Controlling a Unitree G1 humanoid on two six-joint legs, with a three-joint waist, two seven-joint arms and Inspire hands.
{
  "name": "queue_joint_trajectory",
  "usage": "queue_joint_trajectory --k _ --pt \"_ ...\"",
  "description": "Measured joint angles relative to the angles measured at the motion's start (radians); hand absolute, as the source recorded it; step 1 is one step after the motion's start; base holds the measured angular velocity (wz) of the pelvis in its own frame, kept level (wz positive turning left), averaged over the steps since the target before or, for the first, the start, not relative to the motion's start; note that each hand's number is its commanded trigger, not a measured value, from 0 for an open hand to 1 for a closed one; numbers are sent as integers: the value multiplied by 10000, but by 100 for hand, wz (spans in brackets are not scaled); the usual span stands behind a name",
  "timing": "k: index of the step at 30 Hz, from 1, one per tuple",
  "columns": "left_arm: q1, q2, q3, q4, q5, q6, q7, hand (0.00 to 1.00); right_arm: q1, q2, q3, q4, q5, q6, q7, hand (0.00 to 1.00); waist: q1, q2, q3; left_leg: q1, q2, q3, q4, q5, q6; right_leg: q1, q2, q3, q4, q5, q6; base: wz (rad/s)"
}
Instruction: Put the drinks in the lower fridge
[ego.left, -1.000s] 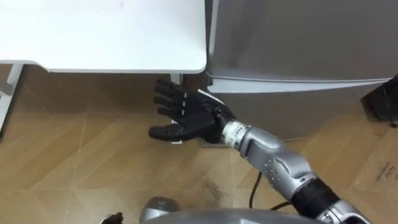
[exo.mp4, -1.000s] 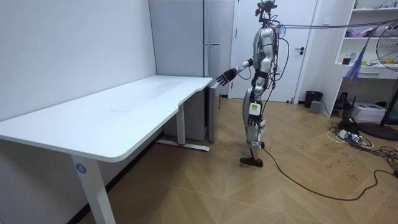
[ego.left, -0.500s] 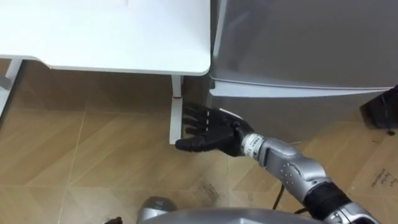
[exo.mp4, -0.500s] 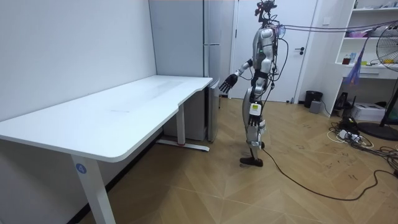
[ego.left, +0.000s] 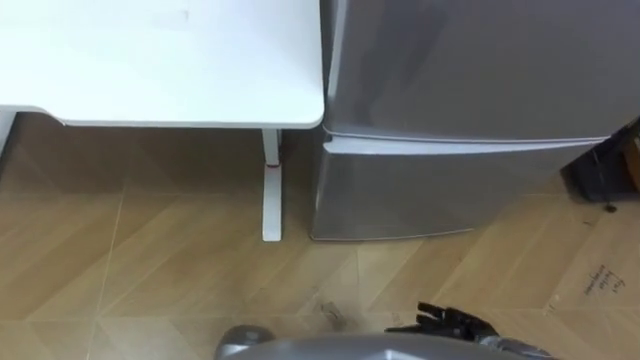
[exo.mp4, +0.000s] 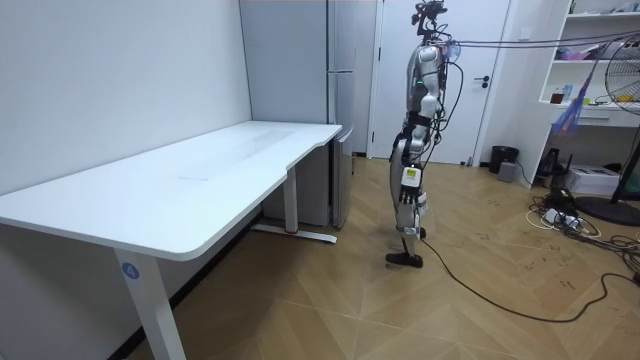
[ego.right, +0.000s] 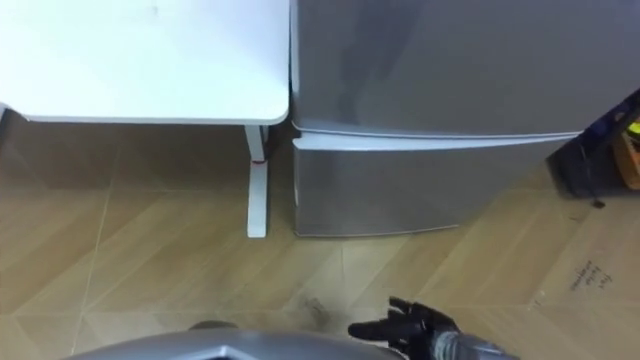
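A silver fridge stands before me, both doors closed; its lower door reaches almost to the floor. In the room view the fridge is at the end of the white desk, and I stand upright about a step from it. My right hand is low at the bottom edge of the eye views, close to my body, fingers straight and holding nothing. It also shows in the right eye view, well short of the lower door.
A white desk butts against the fridge's left side, with its leg on the wood floor. A dark bin sits right of the fridge. Shelves and a fan stand at the room view's right.
My right hand has dropped from in front of the lower door, near the desk leg, down to my waist. The eye views have shifted slightly.
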Motion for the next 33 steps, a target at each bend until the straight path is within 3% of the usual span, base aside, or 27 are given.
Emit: queue_joint_trajectory --k 3,8,17,26,33 --pt "200 3 224 112 -12 0 12 0 74 190 -731 451 301 -10 -81 0 -261 17 11 68 -41 -6 11 -4 -4 93 -17 157 -30 -132 -94 0" --pt "227 13 370 350 -2 38 -6 0 128 185 -1041 621 435 -2 -380 0 -457 104 40 135 -69 -38 9 1 1 167 -29 226 -41 -165 -95 0" --pt "13 -47 395 331 513 38 -20 0 129 203 -1051 626 225 4 -484 0 -455 -6 25 376 -314 96 -26 20 70 373 -275 256 -45 -268 30 1" --pt "4 -278 399 279 655 137 -2 0 101 306 -1256 586 -347 17 -687 0 -498 -31 38 490 -335 131 80 16 74 664 -286 217 -121 -390 61 9" --pt "68 -324 1182 269 1262 206 -129 0 85 337 -1637 569 -993 39 -647 0 -468 -99 48 476 -338 130 74 16 74 652 -286 220 -121 -405 57 1"
